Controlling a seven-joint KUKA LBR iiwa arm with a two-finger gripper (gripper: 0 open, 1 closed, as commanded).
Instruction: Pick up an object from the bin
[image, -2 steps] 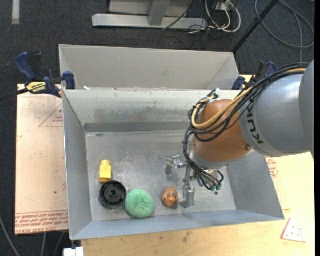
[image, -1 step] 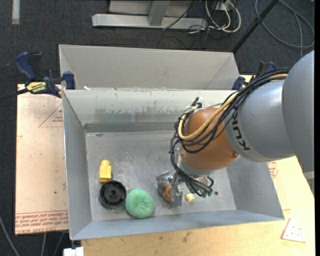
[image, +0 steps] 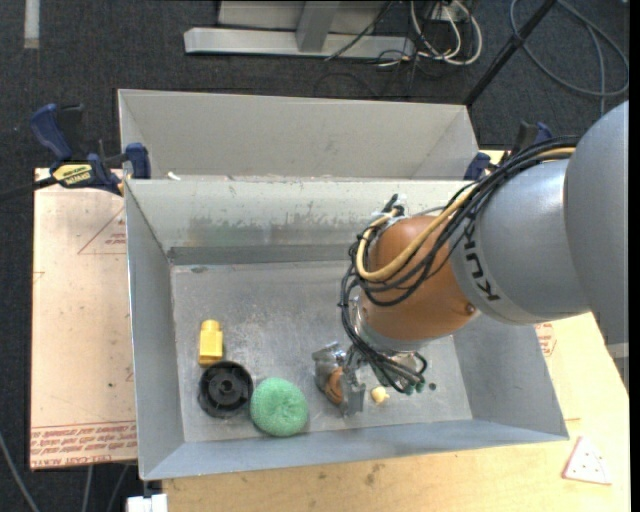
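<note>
Reaches in from the right, wrist turned down, gripper (image: 338, 385) low at the bin (image: 150, 300) floor near the front wall. Cannot tell whether clenched or released. Small cream piece (image: 378, 395) just beside it on the right. Green ball (image: 278, 406) near on the left; black disc (image: 224, 389) and yellow block (image: 210, 342) beyond. Bare floor toward the back wall.
</note>
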